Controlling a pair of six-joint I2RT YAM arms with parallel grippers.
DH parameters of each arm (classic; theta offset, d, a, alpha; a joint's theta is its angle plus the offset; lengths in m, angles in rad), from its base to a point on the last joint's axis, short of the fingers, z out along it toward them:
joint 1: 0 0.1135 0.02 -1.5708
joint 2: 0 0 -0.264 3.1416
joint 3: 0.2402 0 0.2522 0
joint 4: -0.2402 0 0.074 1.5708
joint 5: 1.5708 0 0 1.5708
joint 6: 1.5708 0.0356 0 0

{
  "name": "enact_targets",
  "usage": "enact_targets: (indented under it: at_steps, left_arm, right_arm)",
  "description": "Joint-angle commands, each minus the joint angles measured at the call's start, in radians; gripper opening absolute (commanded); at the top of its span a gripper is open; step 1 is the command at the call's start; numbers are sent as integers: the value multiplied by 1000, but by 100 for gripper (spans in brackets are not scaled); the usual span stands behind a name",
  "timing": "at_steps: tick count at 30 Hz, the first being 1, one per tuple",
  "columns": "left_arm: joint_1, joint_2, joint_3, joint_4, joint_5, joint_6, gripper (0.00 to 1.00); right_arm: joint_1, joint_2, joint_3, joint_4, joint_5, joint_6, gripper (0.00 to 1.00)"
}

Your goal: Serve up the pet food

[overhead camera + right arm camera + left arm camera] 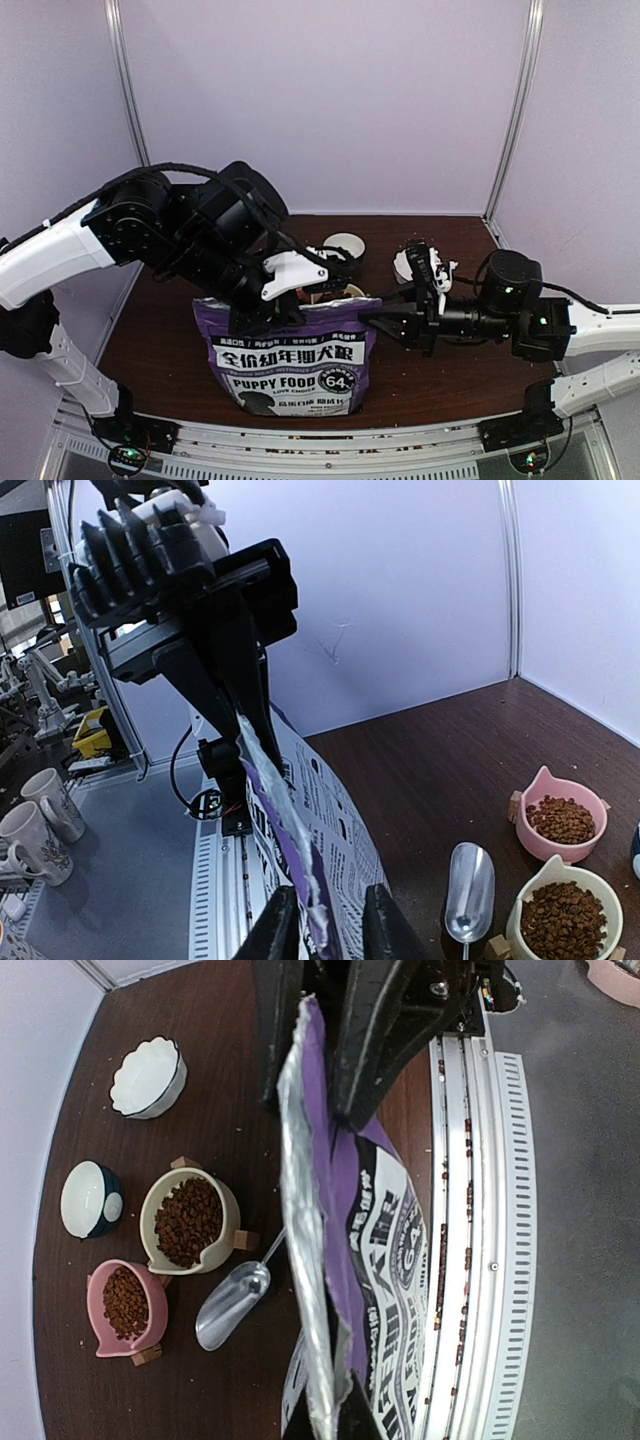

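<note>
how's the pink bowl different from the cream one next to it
The cream bowl is larger than the pink bowl. The cream bowl's pet food makes a bigger heap than the pink bowl's. The cream bowl also stands nearer the bag than the pink bowl does. Shared: both are eared bowls on small wooden blocks, and both hold brown kibble.

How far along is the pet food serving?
Done: reddish-brown kibble sits in the cream bowl and pink bowl. In hand: left gripper shut on the top edge of the purple-and-white food bag; right gripper straddles that edge, not clamped. Left: white scalloped bowl and dark-blue bowl look empty; silver metal scoop lies on the table.
</note>
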Motion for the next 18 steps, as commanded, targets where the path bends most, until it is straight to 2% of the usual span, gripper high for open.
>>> enact_targets:
  at_steps: [1, 7, 11, 12, 16, 18]
  left_arm:
    - [4, -8, 16, -23, -31, -10, 0]
    - [4, -9, 15, -23, -32, -10, 0]
    - [4, -7, 10, -18, -40, -13, 0]
    - [4, -9, 9, -8, -40, -16, 3]
    - [5, -13, 7, 62, -9, -45, 37]
    - [5, 0, 22, 97, 27, -59, 46]
  right_arm:
    - [-7, 3, 18, 39, -38, 6, 18]
    - [-10, 15, 27, 60, -67, 15, 0]
    - [-10, 11, 23, 68, -73, 16, 0]
    - [-10, 7, 19, 71, -77, 16, 0]
    - [-9, -5, 10, 79, -89, 12, 0]
    - [-10, -12, 5, 79, -91, 10, 0]
